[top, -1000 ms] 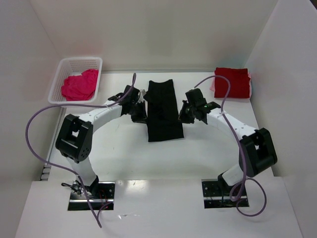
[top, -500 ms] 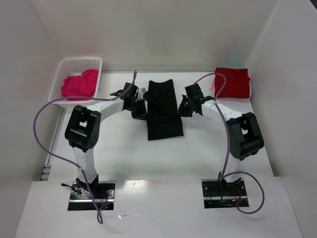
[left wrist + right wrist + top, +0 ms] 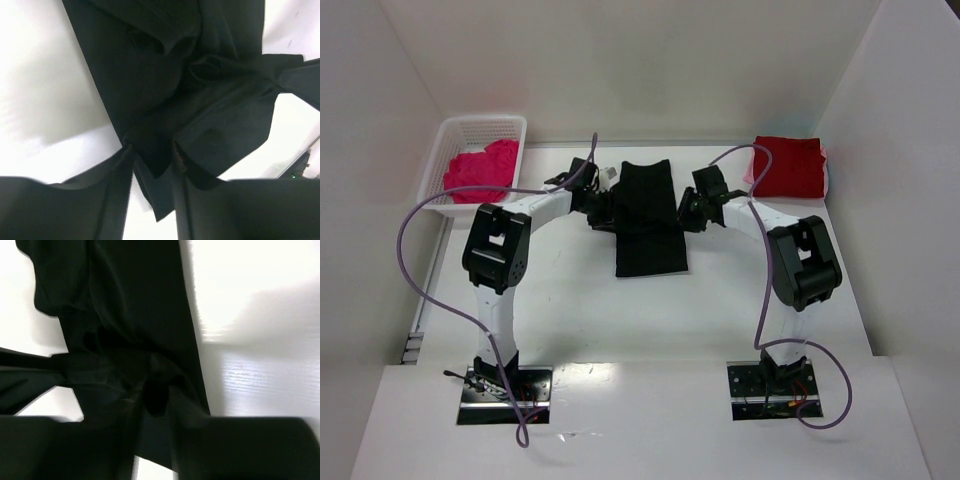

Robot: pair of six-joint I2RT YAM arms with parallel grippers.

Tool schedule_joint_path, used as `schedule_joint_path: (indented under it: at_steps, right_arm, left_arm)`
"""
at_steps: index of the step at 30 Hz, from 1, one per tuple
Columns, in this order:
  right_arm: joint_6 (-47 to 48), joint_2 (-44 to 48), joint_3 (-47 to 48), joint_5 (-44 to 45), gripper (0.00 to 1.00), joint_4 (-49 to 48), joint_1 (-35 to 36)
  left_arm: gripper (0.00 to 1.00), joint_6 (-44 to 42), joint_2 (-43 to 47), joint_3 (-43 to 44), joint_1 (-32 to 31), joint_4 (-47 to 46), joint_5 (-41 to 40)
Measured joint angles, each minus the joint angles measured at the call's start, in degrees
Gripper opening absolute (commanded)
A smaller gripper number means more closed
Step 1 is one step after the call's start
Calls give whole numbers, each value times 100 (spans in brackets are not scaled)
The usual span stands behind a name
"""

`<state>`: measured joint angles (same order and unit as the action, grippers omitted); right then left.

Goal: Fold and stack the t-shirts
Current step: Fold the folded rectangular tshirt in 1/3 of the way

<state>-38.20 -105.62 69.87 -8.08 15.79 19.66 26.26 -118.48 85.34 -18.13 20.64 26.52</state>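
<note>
The black t-shirt (image 3: pixel 650 215) lies as a long narrow strip in the middle of the table. My left gripper (image 3: pixel 604 211) is at its left edge and my right gripper (image 3: pixel 689 213) at its right edge, both about halfway along it. In the left wrist view my left gripper (image 3: pixel 152 160) is opening on a fold of black cloth (image 3: pixel 200 100). In the right wrist view my right gripper (image 3: pixel 156 395) is opening on black cloth (image 3: pixel 135 300) too. The dark red t-shirt (image 3: pixel 789 166) lies folded at the back right. The magenta-pink t-shirt (image 3: pixel 480 171) lies crumpled in the basket.
The white mesh basket (image 3: pixel 480 127) stands at the back left by the left wall. White walls close in the table on the left, back and right. Purple cables loop from both arms.
Both grippers have moved toward the back of the table along the black t-shirt's edges. The shirt's near edge has drawn back with them, so the strip looks shorter.
</note>
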Motion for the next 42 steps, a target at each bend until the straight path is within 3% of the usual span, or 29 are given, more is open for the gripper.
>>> schedule_joint_path:
  at_steps: [1, 8, 16, 21, 22, 26, 33, 42]
  right_arm:
    - [11, -7, 4, 15, 54, -4, -11]
    - [48, -9, 160, 175, 70, -212, -42]
    - [26, -9, 385, 164, 70, -426, -96]
    - [-61, -4, 391, 83, 46, -511, -96]
    - [-76, 17, 348, 59, 30, -514, -96]
    - [-90, 310, -101, 2, 14, -505, -96]
    - [153, 813, -476, -70, 14, -243, -94]
    - [249, 1043, -614, 400, 15, 94, -2]
  left_arm:
    - [51, -37, -61, 37, 2, -15, 20]
    - [73, -105, -136, 55, 195, 0, 83]
    - [81, -201, -125, 179, 527, -22, 254]
    - [81, -275, 188, -31, 518, -85, 671]
    - [80, -326, 348, -188, 518, -101, 776]
    - [68, -422, 1016, -857, 479, -140, 1095]
    - [78, -557, 1270, -1143, -26, -114, 1134]
    - [96, -289, 1158, -887, -1200, -4, -302]
